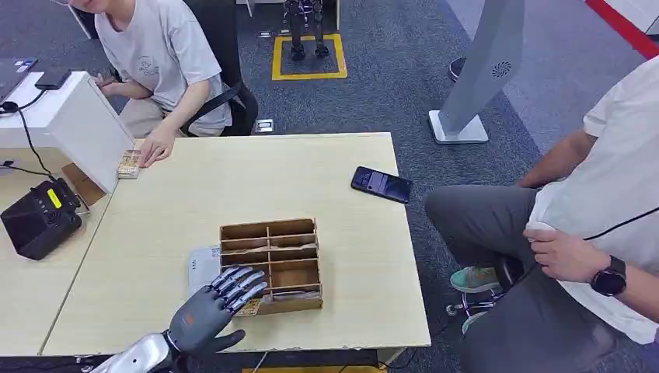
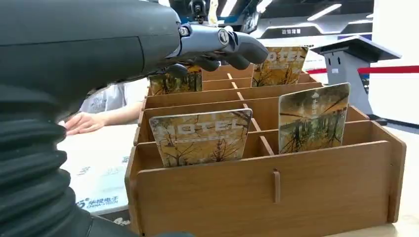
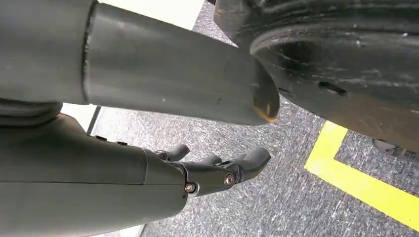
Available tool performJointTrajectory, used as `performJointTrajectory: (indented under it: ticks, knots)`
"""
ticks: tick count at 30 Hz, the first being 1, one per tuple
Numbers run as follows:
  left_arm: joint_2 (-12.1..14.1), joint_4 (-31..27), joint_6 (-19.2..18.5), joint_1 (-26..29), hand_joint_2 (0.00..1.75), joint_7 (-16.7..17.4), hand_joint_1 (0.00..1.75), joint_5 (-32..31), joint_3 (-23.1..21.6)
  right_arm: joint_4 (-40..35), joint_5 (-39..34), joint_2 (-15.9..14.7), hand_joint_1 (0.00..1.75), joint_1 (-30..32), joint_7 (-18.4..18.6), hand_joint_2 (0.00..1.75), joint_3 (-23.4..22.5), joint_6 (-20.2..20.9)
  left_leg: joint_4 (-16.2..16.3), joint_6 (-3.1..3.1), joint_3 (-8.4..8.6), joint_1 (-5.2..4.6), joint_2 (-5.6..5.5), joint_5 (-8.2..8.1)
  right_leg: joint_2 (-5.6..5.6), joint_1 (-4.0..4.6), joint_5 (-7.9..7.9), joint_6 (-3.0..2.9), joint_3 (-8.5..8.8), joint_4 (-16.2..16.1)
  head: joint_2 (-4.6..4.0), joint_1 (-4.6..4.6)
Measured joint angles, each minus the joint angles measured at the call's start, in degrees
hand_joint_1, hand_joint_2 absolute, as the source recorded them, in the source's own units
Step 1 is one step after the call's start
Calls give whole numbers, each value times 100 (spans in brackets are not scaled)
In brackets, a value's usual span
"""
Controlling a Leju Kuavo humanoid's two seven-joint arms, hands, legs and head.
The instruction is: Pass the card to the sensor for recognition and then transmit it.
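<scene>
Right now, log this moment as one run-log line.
left hand: open, fingers over wooden card box | hotel card: in box, ungrasped | right hand: hanging, empty | black sensor: table's left

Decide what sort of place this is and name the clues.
Probably a robot demo or test area posing as a hotel desk: hotel cards in a box, a kiosk, yellow floor marking.

a dark phone [image 1: 381, 184] lies near the table's [image 1: 233, 179] far edge.
</scene>
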Motion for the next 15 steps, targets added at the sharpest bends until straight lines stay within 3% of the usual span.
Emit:
performJointTrajectory:
  ticks: [4, 5, 8, 10, 12, 15]
  knots:
    - [-2, 2, 39, 6, 175, 15, 0, -28, 2, 0, -7, 0, 0, 0, -11, 0, 0, 4, 0, 0, 0, 0, 0, 0, 0, 0, 0, 0, 0, 0, 0, 0]
    - [-2, 2, 41, 7, 175, 15, 169, -28, 4, 0, -7, 0, 0, 0, -11, 0, 0, 9, 0, 0, 0, 0, 0, 0, 0, 0, 0, 0, 0, 0, 0, 0]
    - [0, 2, 37, 7, 175, 15, 175, -24, 4, 2, -9, 0, 0, 0, -13, 0, 0, 11, 0, 0, 0, 0, 0, 0, 0, 0, 0, 0, 0, 0, 0, 0]
    - [0, 2, 13, 7, 175, 13, 164, 35, 4, 4, -9, 0, 0, 0, -15, 0, 0, 17, 0, 0, 0, 0, 0, 0, 0, 0, 0, 0, 0, 0, 0, 0]
    - [0, 2, 13, 7, 175, 13, 175, 59, 7, 7, -9, 0, 0, 0, -17, 0, 0, 26, 0, 0, 0, 0, 0, 0, 0, 0, 0, 0, 0, 0, 0, 0]
    - [0, 2, 4, 7, 175, 13, 175, 59, 7, 9, -9, 0, 0, 0, -20, 0, 0, 52, 0, 0, 0, 0, 0, 0, 0, 0, 0, 0, 0, 0, 0, 0]
